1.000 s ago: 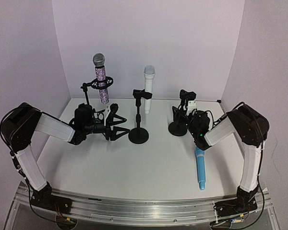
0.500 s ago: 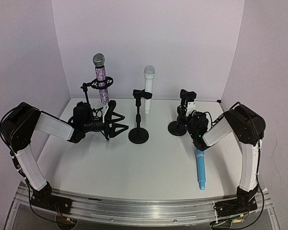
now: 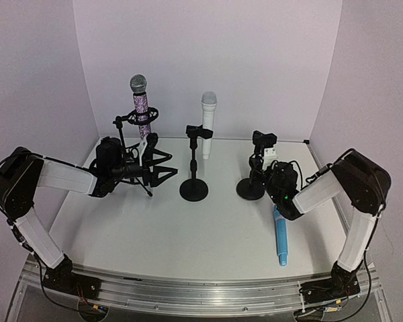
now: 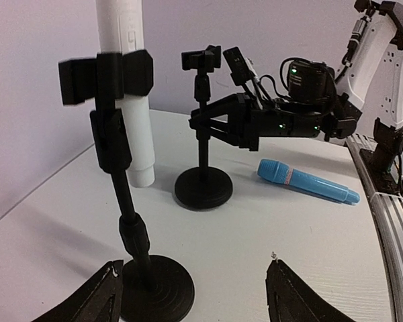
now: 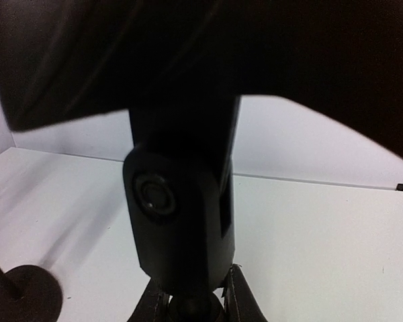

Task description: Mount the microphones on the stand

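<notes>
You seemed to be moving the empty black round-based stand (image 3: 248,190), right jaws clenched on it, left jaws released; next likely meant lifting the light-blue stick microphone (image 3: 280,238) off the white surface (image 3: 208,228).

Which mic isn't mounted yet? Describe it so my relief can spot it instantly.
Look at the right-hand side of the white table, in front of the empty stand. The light blue microphone lies flat there. The purple-glitter microphone and the white microphone are upright at the back.
</notes>
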You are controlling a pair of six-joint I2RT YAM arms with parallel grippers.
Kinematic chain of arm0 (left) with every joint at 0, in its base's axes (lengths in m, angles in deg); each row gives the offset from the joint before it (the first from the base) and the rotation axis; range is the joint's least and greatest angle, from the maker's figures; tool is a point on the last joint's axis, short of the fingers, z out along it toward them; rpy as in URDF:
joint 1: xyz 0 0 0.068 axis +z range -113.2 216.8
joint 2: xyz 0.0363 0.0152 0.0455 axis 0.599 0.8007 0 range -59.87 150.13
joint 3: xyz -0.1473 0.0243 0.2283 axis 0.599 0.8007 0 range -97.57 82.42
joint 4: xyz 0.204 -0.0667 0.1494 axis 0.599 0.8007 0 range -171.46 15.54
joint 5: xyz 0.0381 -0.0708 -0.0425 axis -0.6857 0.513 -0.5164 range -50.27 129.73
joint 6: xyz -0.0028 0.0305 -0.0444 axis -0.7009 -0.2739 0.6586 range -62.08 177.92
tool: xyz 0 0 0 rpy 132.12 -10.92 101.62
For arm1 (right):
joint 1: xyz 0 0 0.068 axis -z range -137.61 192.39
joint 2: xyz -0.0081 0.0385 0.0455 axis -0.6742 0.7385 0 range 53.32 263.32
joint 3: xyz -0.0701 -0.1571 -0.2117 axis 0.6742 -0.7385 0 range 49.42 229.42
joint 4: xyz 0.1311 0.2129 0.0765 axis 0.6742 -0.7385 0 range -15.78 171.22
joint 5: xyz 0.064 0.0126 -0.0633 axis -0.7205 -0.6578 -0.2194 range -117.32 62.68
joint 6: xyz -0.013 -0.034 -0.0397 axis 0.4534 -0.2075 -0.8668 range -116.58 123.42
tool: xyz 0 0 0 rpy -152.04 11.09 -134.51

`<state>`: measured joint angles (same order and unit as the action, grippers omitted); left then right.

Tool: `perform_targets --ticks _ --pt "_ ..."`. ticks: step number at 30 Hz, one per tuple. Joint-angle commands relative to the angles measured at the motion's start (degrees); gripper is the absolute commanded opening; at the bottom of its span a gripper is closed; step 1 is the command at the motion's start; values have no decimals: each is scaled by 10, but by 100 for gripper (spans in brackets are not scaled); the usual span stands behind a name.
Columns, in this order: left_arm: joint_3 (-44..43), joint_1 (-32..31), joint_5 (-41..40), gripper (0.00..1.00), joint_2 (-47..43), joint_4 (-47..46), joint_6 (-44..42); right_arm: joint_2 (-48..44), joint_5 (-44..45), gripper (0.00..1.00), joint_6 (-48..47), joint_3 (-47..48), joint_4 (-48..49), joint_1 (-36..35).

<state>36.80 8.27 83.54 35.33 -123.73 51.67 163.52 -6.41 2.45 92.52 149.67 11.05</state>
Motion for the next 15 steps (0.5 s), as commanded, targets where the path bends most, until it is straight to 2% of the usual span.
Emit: perform_targets --ticks 1,9,13,15 --pt "10 3 0 73 -63 30 -18 -113 88 0 2 -44 14 -94" --pt "27 3 11 73 -137 102 -38 -162 218 0 -2 -97 13 -275" --pt "43 2 12 73 -167 114 -35 -129 250 0 -7 -70 20 -349" --pt "49 2 10 73 -177 114 -31 -100 259 0 -23 -54 57 -368"
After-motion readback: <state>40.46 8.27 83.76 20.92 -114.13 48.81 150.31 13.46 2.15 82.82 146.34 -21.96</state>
